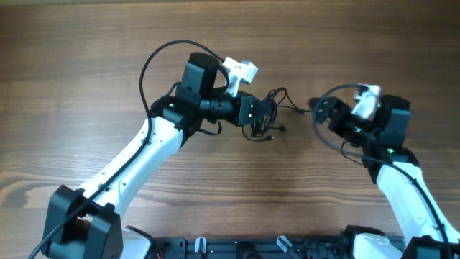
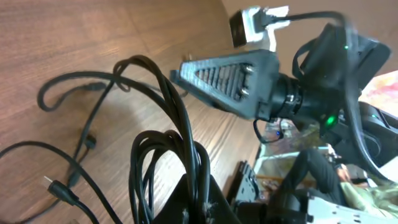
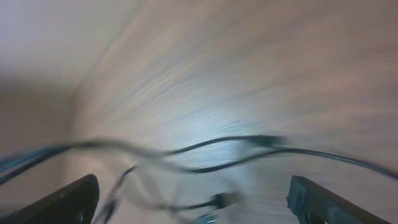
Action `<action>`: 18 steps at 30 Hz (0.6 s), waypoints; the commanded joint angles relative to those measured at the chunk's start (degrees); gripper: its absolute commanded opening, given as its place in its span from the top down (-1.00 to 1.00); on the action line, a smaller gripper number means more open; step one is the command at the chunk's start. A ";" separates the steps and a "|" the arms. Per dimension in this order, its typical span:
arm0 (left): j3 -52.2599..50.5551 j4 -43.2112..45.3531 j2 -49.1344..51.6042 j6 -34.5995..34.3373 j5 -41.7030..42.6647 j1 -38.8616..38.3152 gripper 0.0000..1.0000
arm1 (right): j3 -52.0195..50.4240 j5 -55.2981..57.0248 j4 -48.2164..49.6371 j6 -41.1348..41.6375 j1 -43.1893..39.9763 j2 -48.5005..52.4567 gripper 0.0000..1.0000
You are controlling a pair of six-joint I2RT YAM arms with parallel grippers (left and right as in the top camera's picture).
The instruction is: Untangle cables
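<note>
Cables (image 1: 264, 115) are bunched mid-table (image 1: 86, 57); several strands are clamped in the left gripper (image 1: 260, 109). Right gripper (image 3: 193, 205) is seen spread open, holding nothing, near a loose strand. Risk is judged: a hard pull could tighten the knot or drag the whole bundle.

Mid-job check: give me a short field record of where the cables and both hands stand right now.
surface: wooden table
cables: thin black cords bunched at table centre, loose ends and small plugs trailing on the wood
left hand: at the bundle; left wrist view shows several loops draped around a finger, lifted off the wood
left hand state: shut on the cords
right hand: right of the bundle, apart from it; fingers spread, nothing between them
right wrist view: motion-blurred, cords lying ahead
untangling: not finished
</note>
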 commanded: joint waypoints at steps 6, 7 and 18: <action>-0.13 -3.76 -1.27 19.37 12.90 -0.15 0.92 | 0.35 -20.65 4.87 35.52 2.40 0.81 -0.99; -0.13 -4.68 -1.27 20.63 11.43 -0.15 0.92 | 0.35 -22.34 5.42 37.59 3.19 0.81 -1.00; -0.13 -8.68 -1.27 20.68 -0.81 -1.42 0.92 | 0.35 -18.58 6.73 46.03 11.67 0.81 -0.98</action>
